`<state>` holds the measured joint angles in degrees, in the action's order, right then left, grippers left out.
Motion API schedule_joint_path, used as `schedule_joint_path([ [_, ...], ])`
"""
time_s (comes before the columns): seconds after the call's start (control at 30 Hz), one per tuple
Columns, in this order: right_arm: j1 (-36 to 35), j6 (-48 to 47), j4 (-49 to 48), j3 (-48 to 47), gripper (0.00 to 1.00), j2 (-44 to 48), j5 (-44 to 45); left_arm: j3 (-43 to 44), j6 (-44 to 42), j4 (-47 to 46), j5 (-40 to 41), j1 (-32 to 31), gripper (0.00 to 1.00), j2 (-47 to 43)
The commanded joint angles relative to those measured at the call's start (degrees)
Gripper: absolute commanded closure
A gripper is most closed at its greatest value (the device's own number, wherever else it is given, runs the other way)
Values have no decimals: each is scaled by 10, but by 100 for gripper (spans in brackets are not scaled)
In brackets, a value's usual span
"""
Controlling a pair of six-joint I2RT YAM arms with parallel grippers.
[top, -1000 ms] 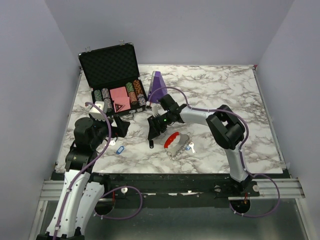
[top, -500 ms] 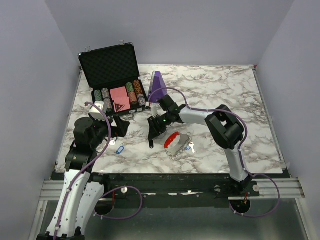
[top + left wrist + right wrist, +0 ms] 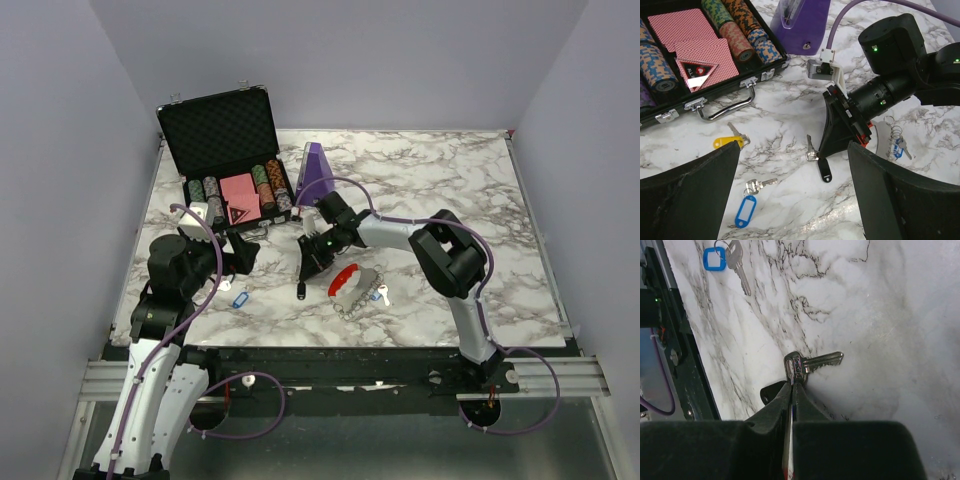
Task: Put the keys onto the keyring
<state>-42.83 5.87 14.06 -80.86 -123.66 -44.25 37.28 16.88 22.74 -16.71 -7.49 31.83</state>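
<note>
Jaws of the right gripper (image 3: 793,385) are pressed almost together, pinching the round head of the black-tagged key (image 3: 820,360), which lies flat on the marble desk (image 3: 450,180). Jaws of the left gripper (image 3: 793,147) are spread wide and grip nothing; they hover above the desk near the keys on the left.

The task looks to be at an early stage. The keyring (image 3: 343,277), a red arc joined to a silvery chain, lies on the desk just to the right of the right gripper. No key can be seen threaded onto it for certain.

Four keys are visible. The black-tagged key is in the pinch but not lifted. The yellow-tagged key (image 3: 729,142) lies near the handle of the open poker-chip case (image 3: 215,130). A blue-tagged key (image 3: 746,214) lies closer to the near edge. A second blue-tagged key (image 3: 898,148) lies just beside the chain end; whether it is hooked on cannot be told.

There is one keyring. At least three keys remain to be put on, perhaps all four.
</note>
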Motion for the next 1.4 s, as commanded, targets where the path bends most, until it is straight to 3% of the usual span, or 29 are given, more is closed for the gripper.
schedule_joint_path([
  [0.0,-6,-16,24,-10,94,1,6,2,-7,-15,-17,5,3,0],
  [0.2,-6,-106,89,-44,99,25,-18,-1,-8,-24,-45,6,3,0],
  [0.43,-6,-347,321,-103,99,105,-11,-20,3,-88,-201,6,3,-2],
  [0.57,-4,-465,459,-110,99,176,75,-54,53,-204,-342,5,7,1],
  [0.67,-6,-541,503,-85,99,253,113,-108,112,-334,-389,-8,11,-21],
  [0.73,-5,-570,504,-63,99,306,118,-131,111,-388,-383,-37,11,-40],
  [0.87,-6,-589,476,-15,99,389,96,-145,37,-414,-309,-174,17,-52],
  [1.07,-4,-582,481,12,99,431,35,-129,-46,-439,-193,-337,43,29],
  [1.23,-5,-572,472,34,99,452,22,-94,-108,-426,-113,-430,44,123],
  [1.37,-5,-568,470,39,98,466,12,-82,-130,-429,-69,-452,50,159],
])
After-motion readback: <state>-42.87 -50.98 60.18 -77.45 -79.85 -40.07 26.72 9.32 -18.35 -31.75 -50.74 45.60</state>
